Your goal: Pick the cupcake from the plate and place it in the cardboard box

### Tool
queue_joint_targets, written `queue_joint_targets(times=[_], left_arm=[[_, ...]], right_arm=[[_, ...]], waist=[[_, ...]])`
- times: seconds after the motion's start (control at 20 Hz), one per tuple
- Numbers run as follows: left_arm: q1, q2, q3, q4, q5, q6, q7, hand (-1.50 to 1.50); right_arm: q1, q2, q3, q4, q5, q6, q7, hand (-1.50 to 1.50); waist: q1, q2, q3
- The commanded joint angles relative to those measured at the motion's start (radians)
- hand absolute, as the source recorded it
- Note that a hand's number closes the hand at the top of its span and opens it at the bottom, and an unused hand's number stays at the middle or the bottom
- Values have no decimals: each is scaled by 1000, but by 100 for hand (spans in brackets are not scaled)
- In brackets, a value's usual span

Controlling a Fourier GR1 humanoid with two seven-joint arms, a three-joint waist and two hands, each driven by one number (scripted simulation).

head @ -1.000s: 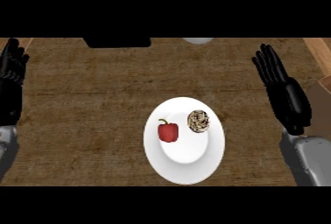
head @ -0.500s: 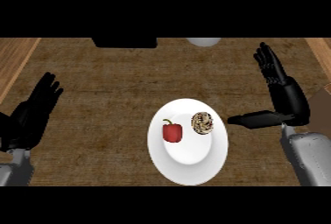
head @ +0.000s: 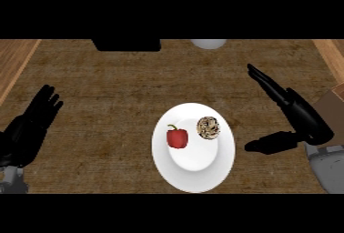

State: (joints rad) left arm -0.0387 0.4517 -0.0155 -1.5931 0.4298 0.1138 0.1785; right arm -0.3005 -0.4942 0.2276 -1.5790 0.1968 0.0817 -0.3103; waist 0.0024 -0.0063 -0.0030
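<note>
A white plate (head: 194, 175) lies at the counter's middle front. On it sit a brown speckled cupcake (head: 209, 128) at the upper right and a red bell pepper (head: 177, 138) to its left. My right hand (head: 299, 116) is open to the right of the plate, fingers straight and pointing up-left, thumb stretched toward the plate's rim without touching it. A corner of the cardboard box (head: 332, 105) shows at the right edge, behind that hand. My left hand (head: 28, 129) rests open at the left edge, far from the plate.
A black object (head: 126, 44) and a pale round thing (head: 207, 43) sit at the counter's far edge. Lighter wooden strips (head: 15, 63) border the counter at both top corners.
My right hand has tilted leftward and lowered toward the plate, its thumb spreading out. The left hand has come in from the edge and lowered. Plate, cupcake and pepper have not moved.
</note>
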Motion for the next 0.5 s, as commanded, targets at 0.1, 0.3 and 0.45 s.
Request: queue_joint_targets(times=[0.1, 0.3, 0.45], left_arm=[[3, -8, -3, 13, -2, -18, -10, 0], [-4, -22, -9, 6, -2, -6, 10, 0], [8, -8, 7, -24, -9, -10, 16, 0]], right_arm=[[-86, -128, 147, -85, 245, 94, 306, -150], [-144, -98, 264, -146, 328, 214, 551, -150], [-206, -41, 292, -153, 308, 336, 695, -150]], waist=[[-1, 0, -2], [2, 1, -1], [8, 3, 1]])
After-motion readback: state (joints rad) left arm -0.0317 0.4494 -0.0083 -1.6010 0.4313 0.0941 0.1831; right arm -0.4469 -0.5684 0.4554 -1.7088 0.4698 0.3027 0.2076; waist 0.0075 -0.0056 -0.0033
